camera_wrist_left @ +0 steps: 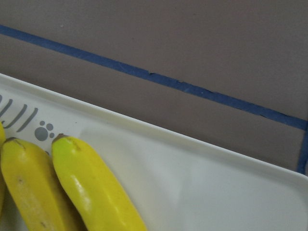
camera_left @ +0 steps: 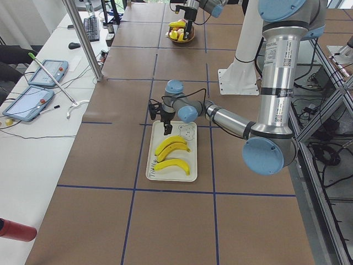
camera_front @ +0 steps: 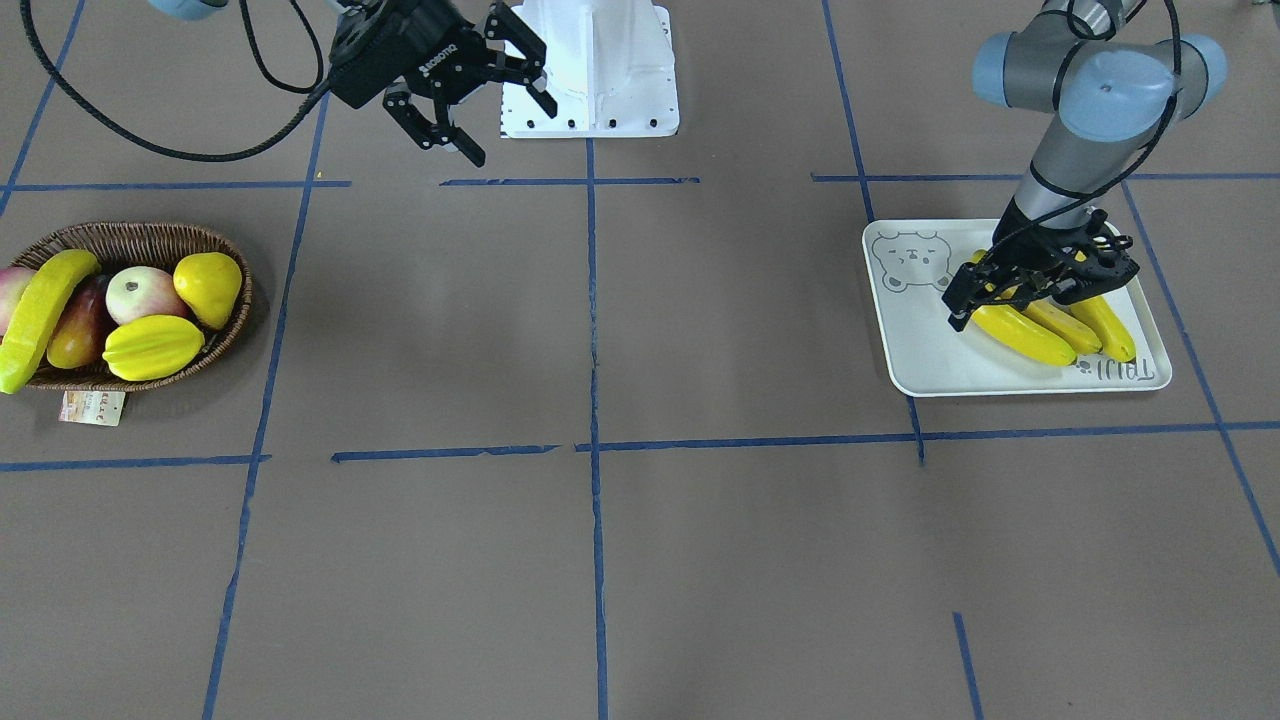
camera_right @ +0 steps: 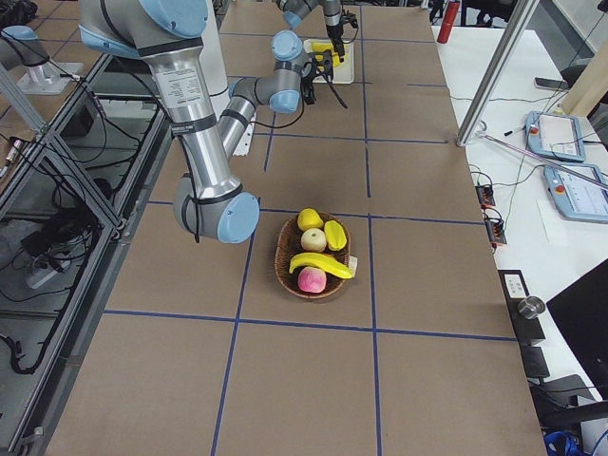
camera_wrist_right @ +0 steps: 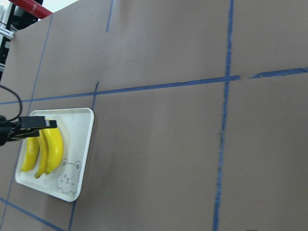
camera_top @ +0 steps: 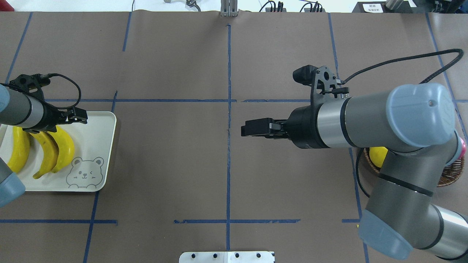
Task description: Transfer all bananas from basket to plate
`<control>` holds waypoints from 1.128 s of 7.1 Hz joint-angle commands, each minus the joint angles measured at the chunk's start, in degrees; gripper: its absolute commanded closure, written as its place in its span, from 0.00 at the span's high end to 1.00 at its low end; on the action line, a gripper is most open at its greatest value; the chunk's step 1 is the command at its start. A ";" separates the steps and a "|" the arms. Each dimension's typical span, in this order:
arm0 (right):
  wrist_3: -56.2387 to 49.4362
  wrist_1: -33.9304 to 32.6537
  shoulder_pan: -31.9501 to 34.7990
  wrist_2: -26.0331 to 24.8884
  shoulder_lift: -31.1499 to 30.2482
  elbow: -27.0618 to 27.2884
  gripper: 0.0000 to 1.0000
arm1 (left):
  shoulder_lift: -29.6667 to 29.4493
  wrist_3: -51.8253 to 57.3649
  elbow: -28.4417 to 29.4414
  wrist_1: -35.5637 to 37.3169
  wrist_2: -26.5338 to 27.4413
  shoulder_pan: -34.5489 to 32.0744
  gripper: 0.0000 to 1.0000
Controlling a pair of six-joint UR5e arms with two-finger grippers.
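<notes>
Fingers of the left gripper (camera_front: 965,300) look parted to us, with nothing clasped between them. Its wrist camera shows no fingertip at all, so we judge this mainly from the front view. The gripper hangs low and tilted over the plate (camera_front: 925,360). Directly beneath it lie three bananas (camera_front: 1035,340), side by side and touching one another, flat on the plate, with their far ends reaching out past the gripper's body. Near its fingertips is the bear drawing (camera_front: 910,262) printed in the plate's corner. Around the plate we see the brown table (camera_front: 700,320), crossed by blue tape lines (camera_front: 592,300).

The right gripper (camera_front: 510,130) is held up off the table, its two fingers spread wide and empty. It points across the middle of the table toward the left gripper, well apart from it. The white base (camera_front: 590,70) shows close beside it in the front view. The basket (camera_front: 140,232) is well away from this gripper, back by its own arm's elbow. A fourth banana (camera_front: 40,312) lies in that basket, resting on the other fruit with one end hanging out over the rim. Beside it are a ridged starfruit (camera_front: 152,347), a yellow pear (camera_front: 208,288) and a pale round fruit (camera_front: 138,292). A paper tag (camera_front: 92,407) lies on the table just outside the basket.
</notes>
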 commanded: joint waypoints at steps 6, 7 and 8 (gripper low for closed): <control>-19.06 -15.93 13.53 -7.17 -28.80 5.61 1.00 | -9.89 -14.34 -5.90 0.89 -7.60 -0.51 1.00; -21.02 -19.06 13.89 -7.28 -28.62 4.39 1.00 | -9.89 -14.34 -6.59 0.89 -7.69 -0.60 1.00; -21.04 -19.44 14.06 -7.37 -28.70 1.51 1.00 | -9.80 -14.60 -7.64 0.80 -7.86 -0.60 1.00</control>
